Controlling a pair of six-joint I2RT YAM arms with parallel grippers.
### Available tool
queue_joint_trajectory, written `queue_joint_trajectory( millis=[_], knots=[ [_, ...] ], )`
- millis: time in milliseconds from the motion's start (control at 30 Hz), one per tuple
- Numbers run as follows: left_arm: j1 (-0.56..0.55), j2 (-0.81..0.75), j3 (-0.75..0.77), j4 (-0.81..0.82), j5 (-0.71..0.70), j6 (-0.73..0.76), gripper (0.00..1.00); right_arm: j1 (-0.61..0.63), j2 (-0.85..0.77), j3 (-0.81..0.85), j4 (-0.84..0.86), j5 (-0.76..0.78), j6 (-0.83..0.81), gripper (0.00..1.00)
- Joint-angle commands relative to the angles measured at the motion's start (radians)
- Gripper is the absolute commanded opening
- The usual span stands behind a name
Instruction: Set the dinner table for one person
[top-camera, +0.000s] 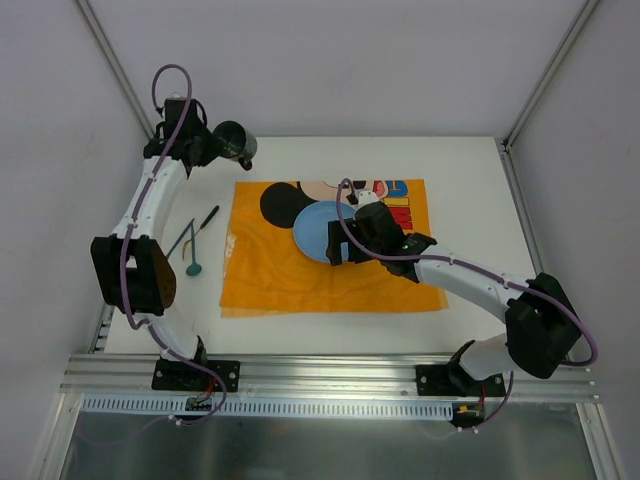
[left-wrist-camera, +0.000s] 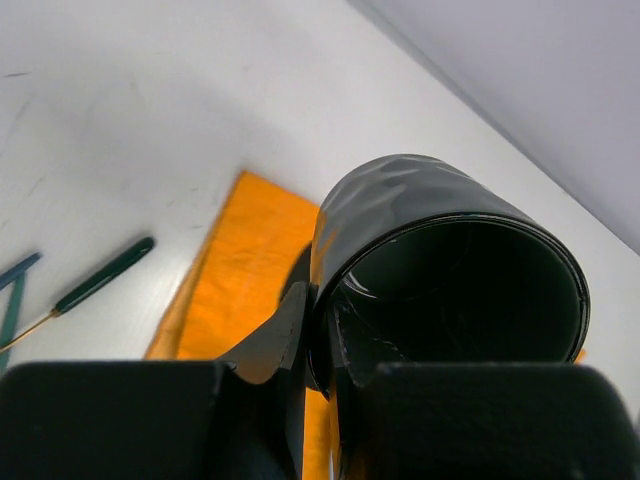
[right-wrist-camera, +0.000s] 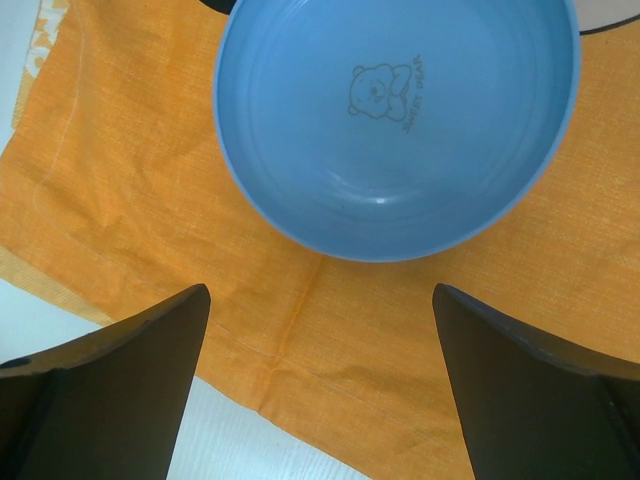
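On the white dinner table (top-camera: 460, 170) lies an orange cartoon-mouse placemat (top-camera: 270, 270), and a blue plate (top-camera: 318, 232) sits at its middle. My right gripper (top-camera: 345, 228) hovers at the plate's right edge. In the right wrist view it (right-wrist-camera: 320, 300) is open over the placemat (right-wrist-camera: 120, 150), just short of the plate (right-wrist-camera: 400, 120). My left gripper (top-camera: 222, 145) is at the far left corner, shut on the rim of a black cup (top-camera: 238, 145). The left wrist view shows one finger (left-wrist-camera: 275, 340) outside the cup (left-wrist-camera: 440, 260) and the other inside.
A teal spoon (top-camera: 193, 262) and two thin utensils (top-camera: 205, 220) lie on the table left of the placemat. One dark green handle (left-wrist-camera: 105, 272) shows in the left wrist view. Grey walls enclose the table, and an aluminium rail (top-camera: 330, 372) runs along the near edge.
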Motion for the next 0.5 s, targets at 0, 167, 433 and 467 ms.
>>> queue_joint_trajectory(
  millis=[0, 167, 433, 467],
  knots=[
    [-0.096, 0.047, 0.153, 0.039, 0.179, 0.068, 0.0, -0.006, -0.049, -0.01, -0.022, 0.055, 0.018, 0.99],
    [-0.21, 0.192, 0.303, 0.031, 0.309, 0.131, 0.0, -0.007, -0.1, -0.05, -0.045, 0.121, 0.043, 1.0],
    [-0.361, 0.408, 0.547, 0.022, 0.415, 0.199, 0.0, -0.007, -0.273, -0.15, -0.12, 0.252, 0.083, 0.99],
    [-0.374, 0.437, 0.561, 0.019, 0.42, 0.205, 0.0, -0.007, -0.289, -0.168, -0.126, 0.258, 0.09, 1.0]
  ],
)
